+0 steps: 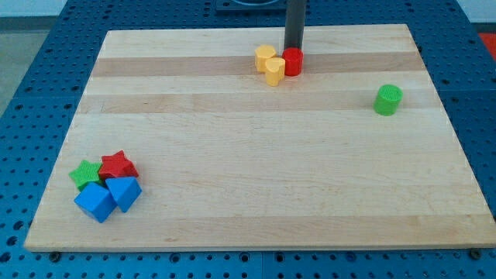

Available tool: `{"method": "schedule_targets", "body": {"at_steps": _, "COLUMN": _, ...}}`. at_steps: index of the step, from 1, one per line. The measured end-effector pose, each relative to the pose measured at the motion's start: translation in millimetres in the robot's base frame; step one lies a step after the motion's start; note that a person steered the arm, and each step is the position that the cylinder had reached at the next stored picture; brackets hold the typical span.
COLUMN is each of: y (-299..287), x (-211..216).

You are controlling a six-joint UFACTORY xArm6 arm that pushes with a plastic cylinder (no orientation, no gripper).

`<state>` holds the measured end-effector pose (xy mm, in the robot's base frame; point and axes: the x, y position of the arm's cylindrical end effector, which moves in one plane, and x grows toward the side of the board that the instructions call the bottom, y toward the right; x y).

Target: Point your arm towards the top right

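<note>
My dark rod comes down at the view's top centre, and my tip rests on the board just behind the red cylinder, touching or almost touching it. Left of the red cylinder sit a yellow heart-like block and a yellow hexagon-like block, all three packed together. A green cylinder stands alone toward the view's right. The wooden board carries all blocks.
At the view's bottom left a cluster holds a green star, a red star, a blue cube and a blue triangular block. A blue perforated table surrounds the board.
</note>
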<state>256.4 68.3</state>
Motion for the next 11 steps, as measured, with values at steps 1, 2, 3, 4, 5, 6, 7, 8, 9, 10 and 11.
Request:
{"method": "schedule_targets", "body": {"at_steps": 1, "y": 0.2, "x": -3.5}}
{"method": "schedule_targets", "body": {"at_steps": 2, "y": 0.2, "x": -3.8}}
{"method": "schedule_targets", "body": {"at_steps": 3, "y": 0.2, "x": -3.8}}
{"method": "schedule_targets", "body": {"at_steps": 4, "y": 0.2, "x": -3.9}}
{"method": "schedule_targets", "body": {"at_steps": 5, "y": 1.0, "x": -4.2}}
{"method": "schedule_targets", "body": {"at_steps": 6, "y": 21.0, "x": -6.0}}
{"method": "schedule_targets", "body": {"at_steps": 7, "y": 31.8, "x": -19.9}}
{"method": "schedule_targets", "body": {"at_steps": 8, "y": 38.1, "x": -27.9}}
{"method": "schedule_targets", "body": {"at_steps": 9, "y": 68.4, "x": -27.8}}
{"method": "schedule_targets", "body": {"at_steps": 10, "y": 94.1, "x": -27.4}}
{"method": "schedule_targets", "body": {"at_steps": 11, "y": 95.0, "x": -27.4}}
